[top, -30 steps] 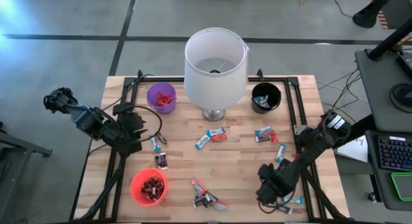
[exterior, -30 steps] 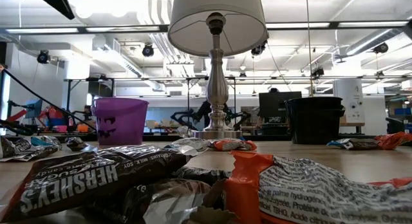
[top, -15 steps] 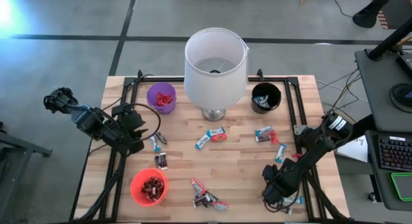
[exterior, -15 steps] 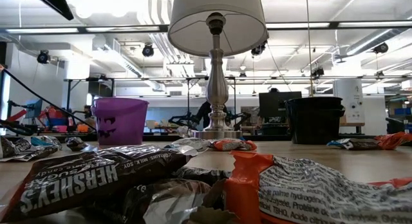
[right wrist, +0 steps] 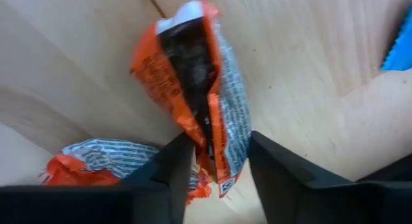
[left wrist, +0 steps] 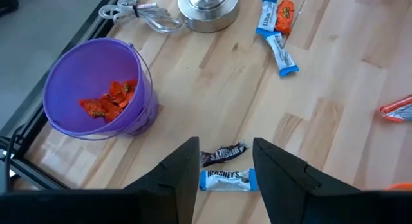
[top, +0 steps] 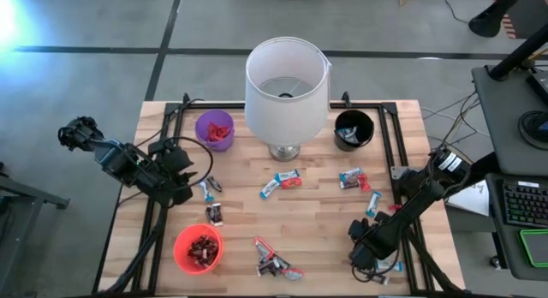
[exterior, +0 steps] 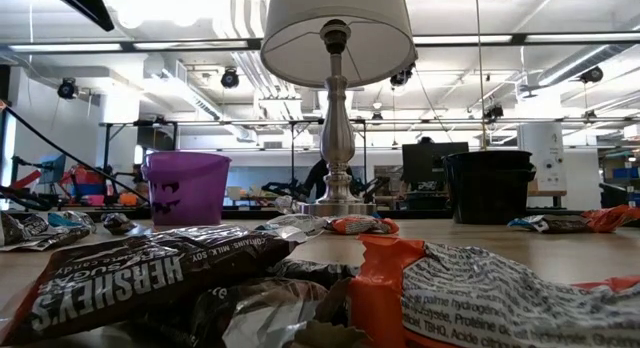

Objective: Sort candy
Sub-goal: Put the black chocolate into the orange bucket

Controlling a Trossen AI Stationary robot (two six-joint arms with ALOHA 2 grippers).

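Right claw (right wrist: 215, 161) is down at the near right corner of the tabletop (top: 317, 217), its two fingers clamped on an orange-wrapped candy bar (right wrist: 196, 89); a second orange-and-white candy wrapper (right wrist: 106, 161) lies on the wood just beside it. Left claw (left wrist: 224, 165) hovers over the left side of the tabletop with its fingers apart and gripping nothing; between them, on the wood below, lie a dark candy bar (left wrist: 224, 152) and a light blue one (left wrist: 226, 179), touching. A purple cup (top: 214, 129) holding orange-wrapped candy stands near the left claw, a red cup (top: 198, 247) with dark candy stands at the near left, and a black cup (top: 354, 129) stands at the far right. A lamp (top: 287, 84) stands at the far middle. More candy is scattered across the middle and near edge of the tabletop
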